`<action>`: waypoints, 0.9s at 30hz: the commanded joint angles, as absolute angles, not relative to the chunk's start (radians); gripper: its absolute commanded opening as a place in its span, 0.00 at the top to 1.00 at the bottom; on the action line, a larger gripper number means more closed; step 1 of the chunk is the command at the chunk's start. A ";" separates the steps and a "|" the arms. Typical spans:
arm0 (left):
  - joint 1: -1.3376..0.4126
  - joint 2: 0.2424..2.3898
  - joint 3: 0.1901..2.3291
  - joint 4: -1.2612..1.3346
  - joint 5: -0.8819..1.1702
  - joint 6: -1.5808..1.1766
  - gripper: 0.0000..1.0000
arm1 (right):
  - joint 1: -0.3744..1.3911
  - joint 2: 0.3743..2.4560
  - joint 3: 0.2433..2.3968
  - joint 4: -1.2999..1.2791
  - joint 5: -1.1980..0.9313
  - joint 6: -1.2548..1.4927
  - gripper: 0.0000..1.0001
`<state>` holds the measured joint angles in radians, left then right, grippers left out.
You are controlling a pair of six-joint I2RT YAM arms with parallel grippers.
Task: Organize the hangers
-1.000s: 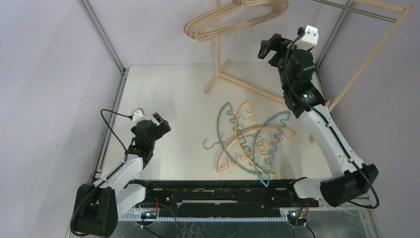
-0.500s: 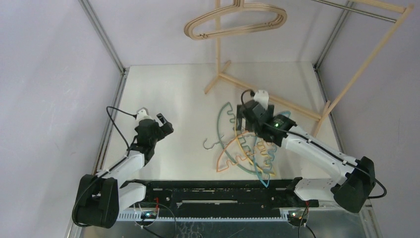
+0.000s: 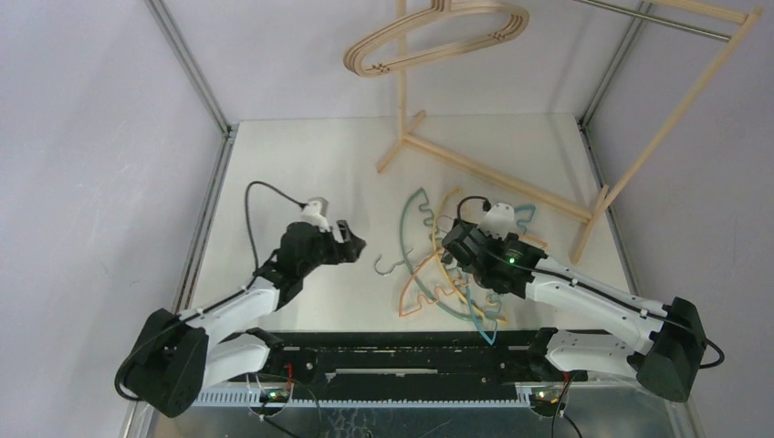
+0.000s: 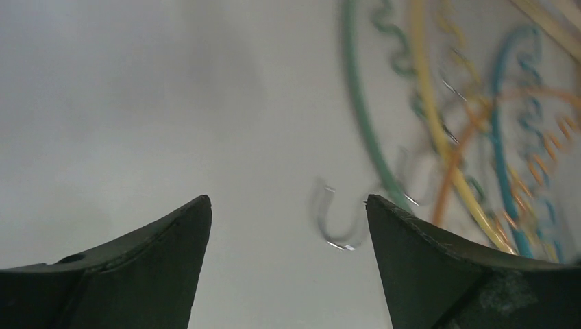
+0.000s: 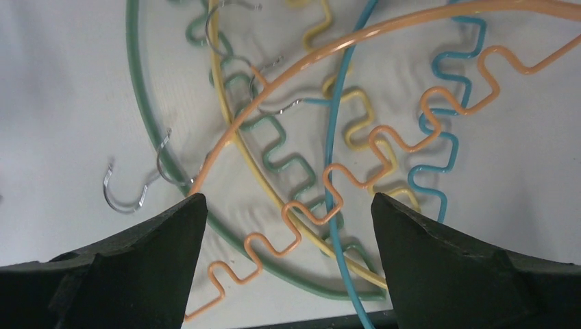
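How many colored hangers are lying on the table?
4, one tangled pile: teal leftmost, yellow crossing it, orange on top, blue on the right; the right arm may hide more.

No text, label, brand, number or sign can be read in any view.
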<state>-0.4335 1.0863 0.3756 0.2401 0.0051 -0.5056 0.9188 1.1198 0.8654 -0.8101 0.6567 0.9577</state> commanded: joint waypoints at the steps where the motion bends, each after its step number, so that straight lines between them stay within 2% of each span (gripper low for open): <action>1: -0.564 1.145 0.436 0.338 0.174 -0.407 0.14 | 0.852 1.023 0.868 -0.762 0.709 1.012 0.04; 12: -0.749 1.289 0.456 0.398 0.281 -0.356 0.22 | 0.567 0.835 0.771 -0.635 0.557 0.885 0.09; 27: -0.890 1.465 0.564 0.396 0.303 -0.356 0.24 | 0.527 0.873 0.737 -0.611 0.525 0.871 0.08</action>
